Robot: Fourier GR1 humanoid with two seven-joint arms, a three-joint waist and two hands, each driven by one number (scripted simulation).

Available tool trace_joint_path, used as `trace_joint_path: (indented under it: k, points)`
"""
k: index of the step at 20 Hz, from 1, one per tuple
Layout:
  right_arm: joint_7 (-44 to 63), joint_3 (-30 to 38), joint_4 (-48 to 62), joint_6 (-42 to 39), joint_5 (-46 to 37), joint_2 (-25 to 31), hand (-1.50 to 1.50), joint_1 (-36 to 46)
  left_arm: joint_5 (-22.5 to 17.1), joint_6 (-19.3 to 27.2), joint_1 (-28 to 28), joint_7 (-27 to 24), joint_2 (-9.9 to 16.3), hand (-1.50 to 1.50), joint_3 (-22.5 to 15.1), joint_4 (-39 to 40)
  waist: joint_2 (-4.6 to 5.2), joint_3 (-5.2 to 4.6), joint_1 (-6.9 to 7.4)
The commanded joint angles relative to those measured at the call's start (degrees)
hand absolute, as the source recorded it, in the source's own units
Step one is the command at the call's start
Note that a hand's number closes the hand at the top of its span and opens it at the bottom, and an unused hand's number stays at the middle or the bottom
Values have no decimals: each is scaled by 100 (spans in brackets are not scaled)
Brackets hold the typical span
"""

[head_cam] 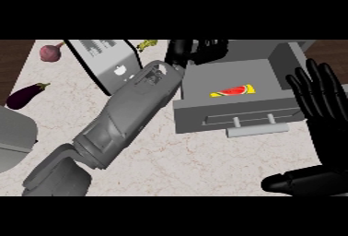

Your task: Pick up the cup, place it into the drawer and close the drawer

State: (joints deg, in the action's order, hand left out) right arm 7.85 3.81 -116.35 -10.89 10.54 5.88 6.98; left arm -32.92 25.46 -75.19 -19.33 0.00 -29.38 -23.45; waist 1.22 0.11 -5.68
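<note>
Cup not visible anywhere; left robot hand [197, 50] sits at the far back of the bench, over the back-left part of the open drawer [231, 85], fingers curled. Cannot tell whether they wrap the cup or nothing, since the hand would hide it. Best guess is that the cup is inside that curl, but that is a guess only.

Drawer is pulled out toward the near edge, handle [255, 130] on its front. Inside lies a small yellow packet with a watermelon picture [234, 91]; the rest of the drawer floor shows bare grey.

Right robot hand [316, 90] is at the right edge of the bench, fingers straight and up, released, resting, holding nothing.

Other stuff:
- laptop [108, 62] at the back, left of the left forearm
- red onion [51, 51] at the back-left corner
- eggplant [27, 94] by the left edge
- something yellow [146, 44] at the back edge, too small to tell

Handling judgement: a cup should be light, stiff, smooth-sided so a bit slippery, possibly breakable. Take it round the body below the rim, keep it upright, and set it on the bare floor beside the packet, not on it. Drawer then needs a push on the front panel or handle
</note>
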Motion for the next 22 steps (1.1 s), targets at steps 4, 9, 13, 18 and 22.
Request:
trace_joint_path:
  k: [4, 9, 13, 18, 22]
  points:
    - [-257, 42, 435, -1, -12, -57, -150, 343, -128, 344, -118, 212, 0, -150, -590, 163, 50, 3, -44]
    - [-56, 186, 160, -99, 279, 55, -150, 144, -567, 293, -86, 10, 0, -150, -538, -207, -1, -3, -33]
    - [-118, 223, 304, -184, 606, -41, -150, 224, -934, -85, 20, -604, 0, -150, -262, -251, 19, -5, 15]
    - [168, 117, -72, -149, 682, -55, -150, -58, -1311, 8, 57, -786, 0, -150, -173, -793, -80, -7, 251]
    - [248, 162, -298, -380, 780, 171, 150, -169, -1274, -209, 130, -660, 0, -150, 309, -783, -119, -10, 475]
